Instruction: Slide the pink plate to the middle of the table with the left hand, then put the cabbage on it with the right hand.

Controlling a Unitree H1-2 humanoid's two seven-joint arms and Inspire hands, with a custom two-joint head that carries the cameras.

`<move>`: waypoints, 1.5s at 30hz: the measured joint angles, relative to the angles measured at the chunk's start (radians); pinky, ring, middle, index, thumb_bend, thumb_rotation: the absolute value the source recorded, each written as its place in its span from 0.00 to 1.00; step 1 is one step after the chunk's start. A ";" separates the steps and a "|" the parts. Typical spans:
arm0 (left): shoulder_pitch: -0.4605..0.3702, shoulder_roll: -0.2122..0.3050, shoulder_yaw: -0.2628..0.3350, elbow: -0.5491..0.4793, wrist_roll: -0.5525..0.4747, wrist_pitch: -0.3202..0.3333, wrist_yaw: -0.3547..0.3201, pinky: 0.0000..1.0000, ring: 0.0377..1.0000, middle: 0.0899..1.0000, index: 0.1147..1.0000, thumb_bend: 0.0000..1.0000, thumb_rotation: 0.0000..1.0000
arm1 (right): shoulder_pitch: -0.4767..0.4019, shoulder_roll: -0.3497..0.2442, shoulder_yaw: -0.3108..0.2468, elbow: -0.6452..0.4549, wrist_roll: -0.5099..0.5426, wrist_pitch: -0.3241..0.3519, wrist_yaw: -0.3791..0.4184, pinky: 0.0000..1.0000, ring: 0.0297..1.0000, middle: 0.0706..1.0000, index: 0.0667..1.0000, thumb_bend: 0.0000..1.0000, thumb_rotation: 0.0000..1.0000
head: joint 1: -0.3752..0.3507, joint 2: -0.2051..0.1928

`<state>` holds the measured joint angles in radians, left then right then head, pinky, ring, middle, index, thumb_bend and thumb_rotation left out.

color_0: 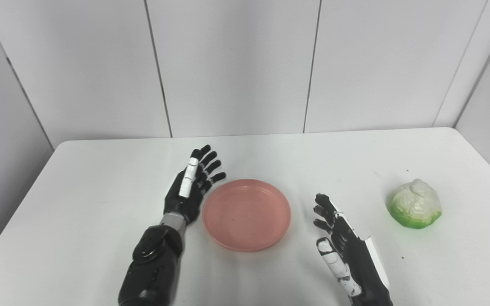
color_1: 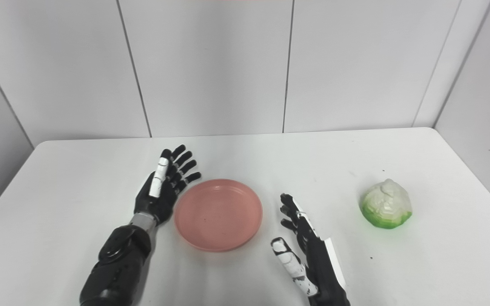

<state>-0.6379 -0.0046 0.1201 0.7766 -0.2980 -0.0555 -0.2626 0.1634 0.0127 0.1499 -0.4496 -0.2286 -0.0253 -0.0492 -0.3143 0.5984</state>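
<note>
The pink plate [color_0: 246,214] sits about mid-table, empty, so I judge the slide nearly done. The left hand [color_0: 189,187] stands just beside the plate's left rim, fingers spread, gripping nothing; whether it touches the rim I cannot tell. The right hand [color_0: 342,242] waits near the plate's right side, fingers likewise apart and empty. The cabbage [color_0: 415,203] lies well right of the plate. Next, the right hand should reach over the cabbage and close evenly around its round body.

A white table [color_0: 100,191] bears a pink plate [color_0: 246,214] mid-table and a cabbage [color_0: 415,204] at right.
</note>
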 measured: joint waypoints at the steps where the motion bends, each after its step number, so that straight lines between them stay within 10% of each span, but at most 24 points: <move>1: 0.000 0.010 -0.001 0.005 0.000 0.000 -0.006 0.76 0.90 0.93 0.90 0.87 0.79 | -0.002 0.001 -0.003 -0.028 -0.020 0.024 -0.004 0.76 0.83 0.90 0.91 0.73 0.98 | 0.000 0.000; 10: -0.027 0.095 0.001 0.118 0.000 -0.047 -0.069 0.80 0.91 0.92 0.91 0.84 0.77 | -0.081 -0.058 -0.130 -0.263 -0.090 0.272 0.068 0.69 0.84 0.87 0.90 0.89 0.94 | -0.095 -0.062; 15: -0.045 0.090 0.003 0.168 0.000 -0.090 -0.075 0.80 0.91 0.91 0.92 0.87 0.76 | -0.220 -0.258 -0.220 -0.333 -0.155 0.464 0.240 0.65 0.82 0.88 0.89 0.98 0.93 | -0.112 -0.089; 24: -0.059 0.063 0.004 0.192 -0.001 -0.122 -0.096 0.79 0.91 0.91 0.91 0.88 0.76 | -0.405 -0.465 -0.352 -0.307 -0.391 0.495 0.628 0.62 0.75 0.82 0.85 0.95 0.87 | -0.109 -0.118; 32: -0.051 0.055 0.005 0.182 -0.001 -0.121 -0.103 0.79 0.92 0.90 0.93 0.86 0.77 | -0.500 -0.610 -0.327 -0.145 -0.535 0.495 0.766 0.60 0.77 0.84 0.84 1.00 0.80 | -0.103 -0.121; 45: -0.045 0.056 0.001 0.180 -0.001 -0.121 -0.107 0.80 0.91 0.89 0.93 0.84 0.73 | -0.596 -0.690 -0.090 0.182 -0.672 0.459 0.824 0.64 0.82 0.87 0.84 1.00 0.46 | -0.098 -0.106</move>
<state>-0.6833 0.0511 0.1211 0.9569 -0.2990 -0.1767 -0.3695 -0.4330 -0.6768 0.0603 -0.2676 -0.9003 0.4341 0.7753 -0.4126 0.4924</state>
